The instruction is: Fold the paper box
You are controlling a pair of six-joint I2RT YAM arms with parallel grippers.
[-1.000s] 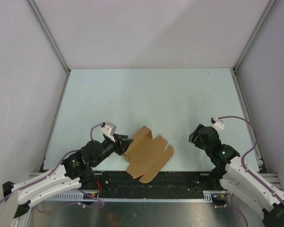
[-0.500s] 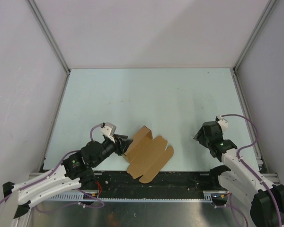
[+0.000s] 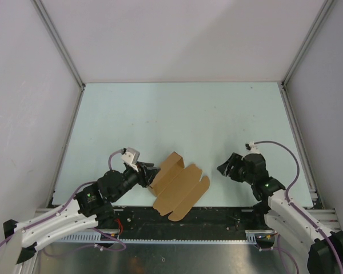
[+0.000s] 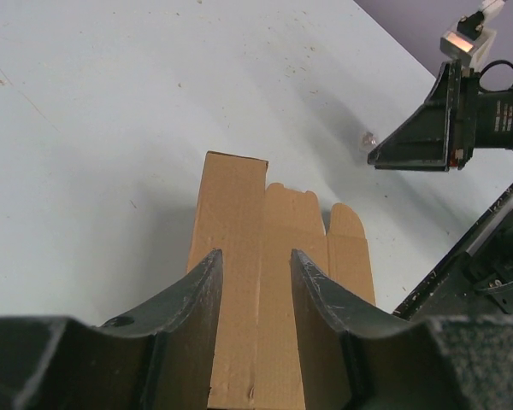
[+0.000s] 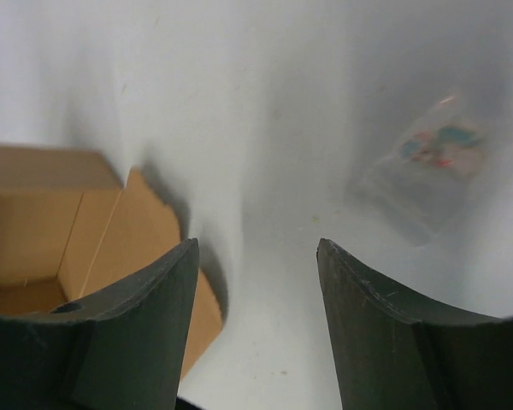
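Top external: R hand (image 3: 223, 169) open, shifted toward paper box (image 3: 180, 185), L hand (image 3: 151, 174) astride it, grip unclear

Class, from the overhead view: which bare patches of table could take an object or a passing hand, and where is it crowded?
Free: the far half of the table, up to the back wall. Crowded: the near edge, where the left tool is at the paper box and the right tool faces it across a gap.

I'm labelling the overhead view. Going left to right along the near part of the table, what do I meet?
left gripper → paper box → right gripper
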